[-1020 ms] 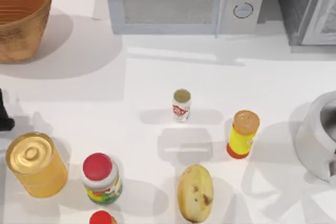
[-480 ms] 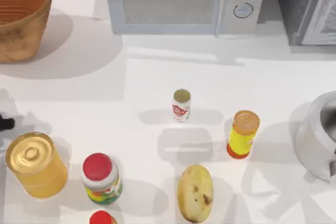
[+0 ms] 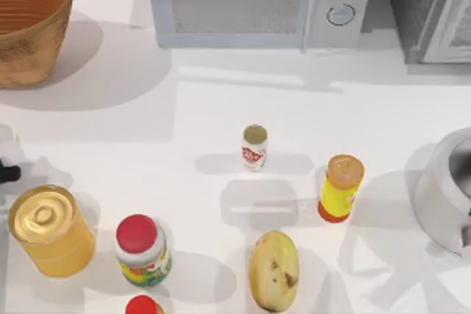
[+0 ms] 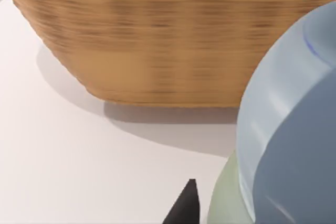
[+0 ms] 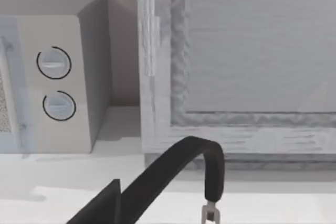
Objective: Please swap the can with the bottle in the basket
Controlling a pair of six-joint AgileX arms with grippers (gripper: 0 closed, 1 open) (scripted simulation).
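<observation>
The small red-and-white can [image 3: 255, 146] stands upright near the middle of the table, with neither gripper near it. The wicker basket [image 3: 29, 23] sits at the far left corner, and its outer wall [image 4: 157, 40] rises close by in the left wrist view. The bottle [image 4: 289, 140] looms pale blue and pale green right at that camera, low over the table outside the basket. A black tip of my left gripper [image 4: 185, 206] lies just beside it. In the top view my left gripper [image 3: 6, 173] peeks in at the left edge. My right gripper [image 5: 157, 208] is parked off to the right.
A golden tin [image 3: 50, 230], a red-capped jar [image 3: 141, 251] and a potato [image 3: 274, 270] stand along the front. A yellow bottle with an orange cap [image 3: 341, 187] is right of the can. A microwave [image 3: 257, 1] lines the back, and a grey pot [image 3: 449, 189] sits at the right edge.
The dark part of my left arm at the left edge has dropped lower and slid further out of the top view. Nothing on the table has moved.
</observation>
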